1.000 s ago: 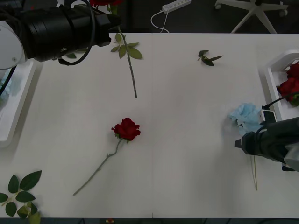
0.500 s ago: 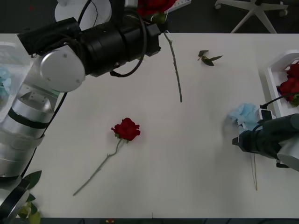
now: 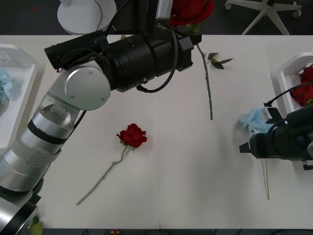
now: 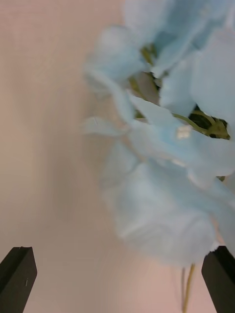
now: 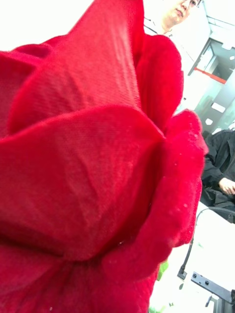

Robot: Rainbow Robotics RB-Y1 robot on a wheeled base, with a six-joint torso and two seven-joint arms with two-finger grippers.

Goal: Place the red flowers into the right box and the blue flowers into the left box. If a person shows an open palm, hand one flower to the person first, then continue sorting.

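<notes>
Clearly the left arm is carrying a rose [image 3: 191, 10] across the far side of the table [image 3: 171, 161]. The bloom sits up at the far edge, and the stem hangs down over the table top, its tip clear of the surface. The left gripper [image 3: 188, 22] is at the base of the bloom; I cannot tell how its jaws stand, since the bloom [image 5: 93, 166] covers the left wrist view, but the flower hangs from it and I judge it clamped just under the head.

To do this step well, the rose should travel on toward the right box [image 3: 288, 83], which already holds red blooms [image 3: 305, 88]. Because the stem dangles freely, the arm should keep it high enough to clear the loose sprig [image 3: 217, 61] and the box rim, then lower until stem and bloom rest inside before letting go. A slow swing would keep the stem from whipping or catching on the rim.

Meanwhile the right gripper [image 3: 247, 147] sits low near the right edge, fingers [image 4: 17, 279] spread apart, just beside the blue flower [image 3: 254, 121]. In its wrist view the pale petals [image 4: 166, 171] lie between and beyond the open tips. Its path and the left arm's could cross near the right box, so one should wait.

A second rose [image 3: 132, 135] lies in the middle of the table. The left box [image 3: 14, 98] holds a blue cluster [image 3: 4, 85].
</notes>
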